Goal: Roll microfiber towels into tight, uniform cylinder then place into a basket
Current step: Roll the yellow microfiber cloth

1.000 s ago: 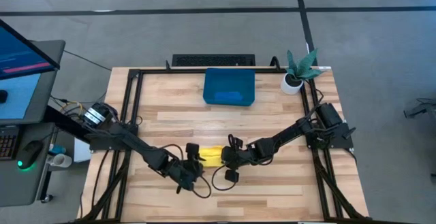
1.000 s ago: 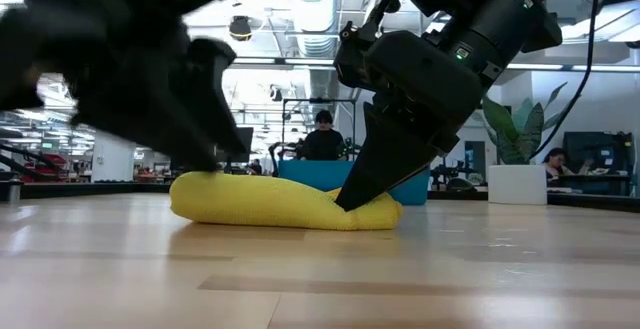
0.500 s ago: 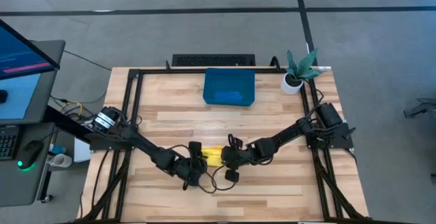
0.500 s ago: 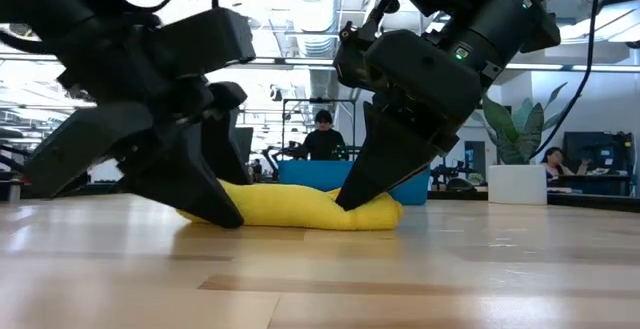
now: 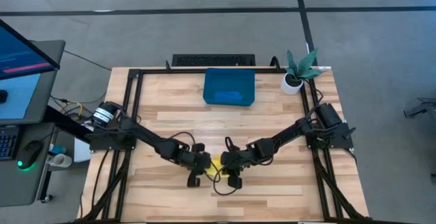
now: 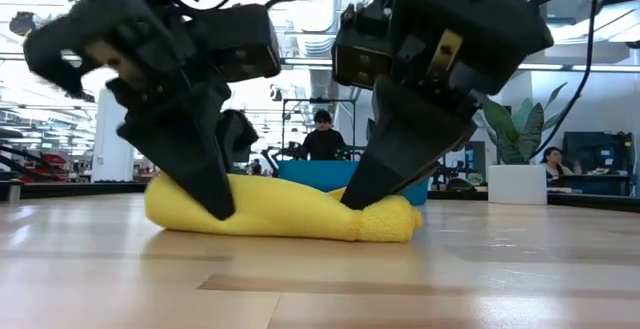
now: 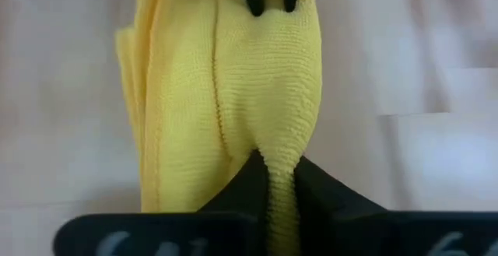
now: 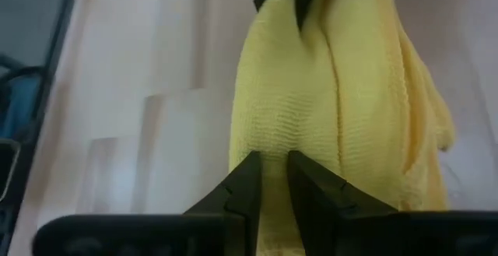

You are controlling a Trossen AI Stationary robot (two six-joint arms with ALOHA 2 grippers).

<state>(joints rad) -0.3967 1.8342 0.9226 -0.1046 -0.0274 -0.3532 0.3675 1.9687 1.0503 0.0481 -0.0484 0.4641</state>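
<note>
2 matte black jointed arms (image 5: 153, 142) trail looping black cables, each ending in tapered black jaws.

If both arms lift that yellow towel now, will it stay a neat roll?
Probably not. The yellow towel looks soft and lumpy, bunching where the left gripper and right gripper pinch its ends, so its middle would likely sag. It seems light.

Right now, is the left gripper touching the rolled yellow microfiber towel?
Touching. In the left wrist view the left gripper is closed, pinching a fold of the yellow microfiber towel.
</note>
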